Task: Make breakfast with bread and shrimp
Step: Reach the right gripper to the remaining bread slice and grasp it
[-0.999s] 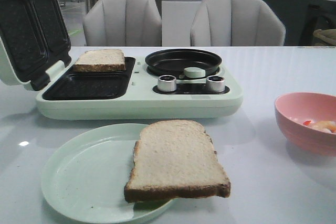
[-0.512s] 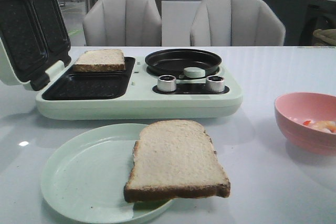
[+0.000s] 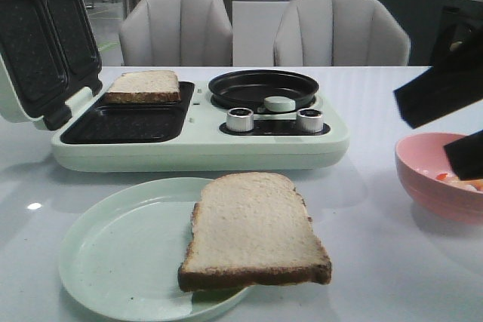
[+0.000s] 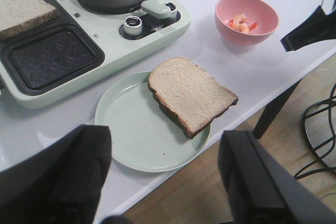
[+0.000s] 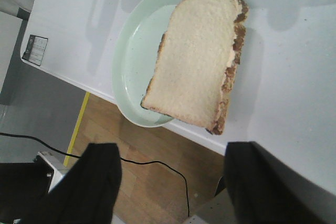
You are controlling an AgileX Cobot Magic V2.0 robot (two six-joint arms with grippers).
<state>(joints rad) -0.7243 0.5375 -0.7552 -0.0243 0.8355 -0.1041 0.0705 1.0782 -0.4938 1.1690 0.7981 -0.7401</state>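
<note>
One bread slice (image 3: 254,229) on the green plate (image 3: 121,250), poking over its edge; another slice (image 3: 143,86) in the sandwich maker (image 3: 196,145); shrimp (image 4: 240,23) in the pink bowl (image 3: 423,179); right gripper (image 3: 453,122) (fingers wide apart) beside that bowl; left gripper (image 4: 165,174) wide apart, holding nothing.

Setting: you are looking at a staged dining corner inside a larger lab or showroom-type room, not a lived-in kitchen.

Evidence you can check:
- White glossy table (image 3: 392,262), bare wooden floor beneath it in the wrist views.
- Two grey upholstered chairs (image 3: 177,28) drawn up along the far side.
- Mint-green breakfast maker (image 3: 200,145), lid raised, with grill plates and a small black pan (image 3: 263,87).
- Pale green plate (image 3: 113,254) and pink bowl (image 3: 434,179): domestic tableware.
- Loose black cables (image 4: 320,129) trailing on the floor, and yellow floor tape (image 5: 77,121).
- White cabinet (image 3: 264,9) and a shelf behind; far background too dim to read.
</note>
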